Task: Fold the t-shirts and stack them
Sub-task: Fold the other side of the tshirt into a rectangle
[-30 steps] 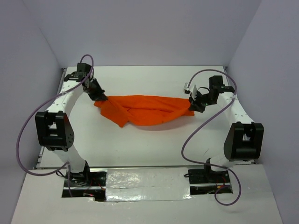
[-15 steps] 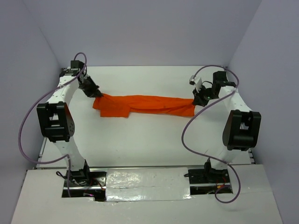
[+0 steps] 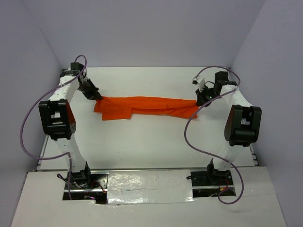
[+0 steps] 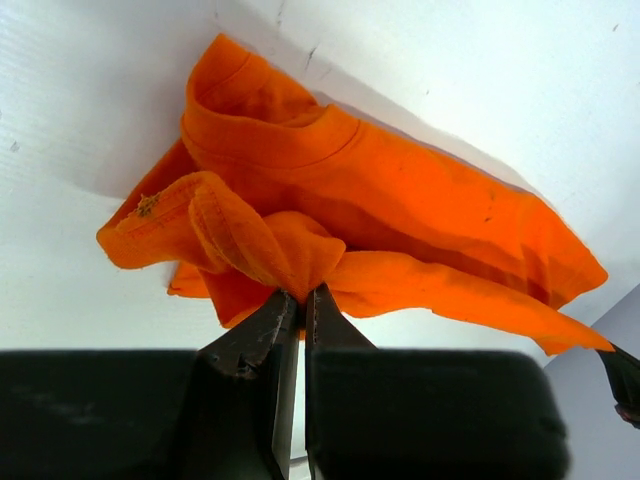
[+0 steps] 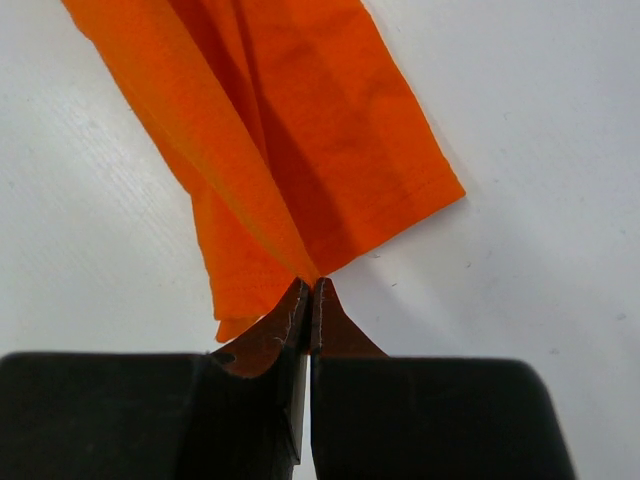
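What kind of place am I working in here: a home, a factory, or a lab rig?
Probably a lab test booth: plain pale walls box in a white table, and the left arm and right arm are bolted at its near edge, trailing loose purple cables.

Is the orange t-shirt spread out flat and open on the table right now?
No, the t-shirt is bunched into a narrow band strung between the left tool and the right tool.

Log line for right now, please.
left gripper: shut on shirt | right gripper: shut on shirt | shirt: stretched between them, bunched, not folded
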Controlling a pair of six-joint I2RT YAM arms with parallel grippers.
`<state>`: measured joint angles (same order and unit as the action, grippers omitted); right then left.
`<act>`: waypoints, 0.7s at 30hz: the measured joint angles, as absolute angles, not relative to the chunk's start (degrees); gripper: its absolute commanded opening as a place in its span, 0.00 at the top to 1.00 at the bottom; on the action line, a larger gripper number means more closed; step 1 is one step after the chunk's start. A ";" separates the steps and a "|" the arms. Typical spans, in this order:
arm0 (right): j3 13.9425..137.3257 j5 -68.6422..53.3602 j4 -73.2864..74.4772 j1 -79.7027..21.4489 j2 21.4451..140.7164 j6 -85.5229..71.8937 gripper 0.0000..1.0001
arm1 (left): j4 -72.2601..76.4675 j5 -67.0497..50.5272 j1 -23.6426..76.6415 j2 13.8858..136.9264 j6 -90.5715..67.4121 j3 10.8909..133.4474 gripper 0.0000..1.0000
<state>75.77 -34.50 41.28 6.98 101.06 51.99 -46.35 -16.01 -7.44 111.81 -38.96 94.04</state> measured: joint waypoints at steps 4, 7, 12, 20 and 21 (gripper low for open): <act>76.49 -33.56 40.60 7.01 102.85 50.76 1.00 | -47.13 -16.73 -7.46 113.95 -38.94 97.38 1.00; 76.53 -33.06 39.97 7.03 103.55 50.22 1.00 | -47.59 -17.08 -7.49 115.55 -38.96 99.96 1.00; 76.93 -32.36 39.53 7.03 104.73 49.23 1.00 | -47.99 -18.09 -7.64 116.99 -39.00 102.02 1.00; 77.82 -32.38 39.33 7.05 106.34 47.77 0.93 | -47.64 -18.94 -7.86 119.66 -39.31 102.00 1.00; 77.97 -32.40 39.35 7.05 106.34 47.53 0.92 | -47.55 -18.98 -7.86 119.77 -39.33 102.00 1.00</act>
